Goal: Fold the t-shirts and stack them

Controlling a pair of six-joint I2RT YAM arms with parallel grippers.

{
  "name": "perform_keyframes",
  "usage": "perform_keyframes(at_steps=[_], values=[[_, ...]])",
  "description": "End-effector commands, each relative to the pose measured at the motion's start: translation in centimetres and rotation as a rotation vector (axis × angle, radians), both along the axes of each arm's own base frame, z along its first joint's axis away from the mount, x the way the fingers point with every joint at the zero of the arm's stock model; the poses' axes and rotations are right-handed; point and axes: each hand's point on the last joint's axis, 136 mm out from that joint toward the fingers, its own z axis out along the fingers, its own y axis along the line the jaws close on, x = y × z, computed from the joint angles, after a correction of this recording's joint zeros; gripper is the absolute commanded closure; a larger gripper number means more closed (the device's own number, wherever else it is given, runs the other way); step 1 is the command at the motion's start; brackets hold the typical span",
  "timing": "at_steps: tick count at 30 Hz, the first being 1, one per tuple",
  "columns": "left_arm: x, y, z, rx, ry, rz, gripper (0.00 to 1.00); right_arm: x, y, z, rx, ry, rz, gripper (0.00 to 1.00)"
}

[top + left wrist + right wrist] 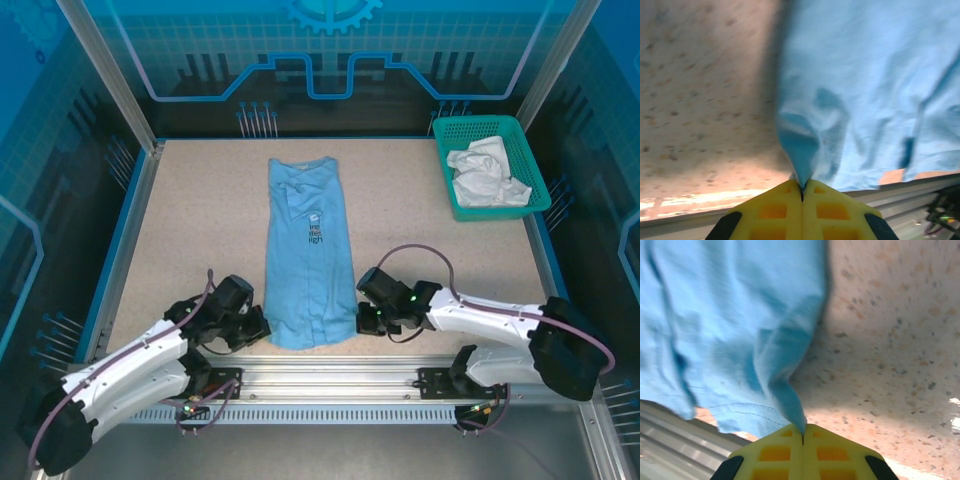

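As it lies, the blue t-shirt (308, 250) runs near-to-far, collar far.

T-shirt (305, 250) centre table (200, 230); basket (478, 122) far right, second shirt (485, 175) inside.

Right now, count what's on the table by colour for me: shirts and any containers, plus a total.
light blue t-shirt: 1, laid flat on the table
white t-shirt: 1, as far as the crumpled bundle shows, lying in the basket
teal basket: 1, at the far right corner
Total: 3
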Motion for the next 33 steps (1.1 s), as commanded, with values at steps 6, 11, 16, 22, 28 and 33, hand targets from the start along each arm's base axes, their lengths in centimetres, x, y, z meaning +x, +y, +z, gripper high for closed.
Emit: perform_keyframes(at_steps=[6, 11, 16, 22, 28, 33], values=[[7.8, -1.0, 5.6, -0.031, -0.125, 0.076, 1.0, 6.1, 0.4, 5.9, 0.11, -0.058, -0.12, 1.0], [13.0, -0.1, 7.0, -0.047, -0.132, 0.129, 1.0, 10.8, 0.5, 7.1, 0.107, -0.052, -0.148, 1.0], [18.1, 1.3, 6.7, -0.033, -0.114, 0.174, 1.0, 15.6, 0.7, 6.7, 0.088, -0.025, -0.156, 1.0], [23.5, 2.3, 5.1, -0.04, -0.07, 0.218, 0.99, 21.2, 1.5, 5.4, 0.079, 0.03, -0.168, 1.0], [27.6, 2.6, 4.2, -0.032, -0.046, 0.236, 0.96, 25.9, 1.9, 3.7, 0.109, 0.099, -0.203, 1.0], [29.8, 4.0, 2.8, -0.016, -0.013, 0.281, 0.91, 28.5, 1.9, 2.0, 0.123, 0.151, -0.225, 0.99]])
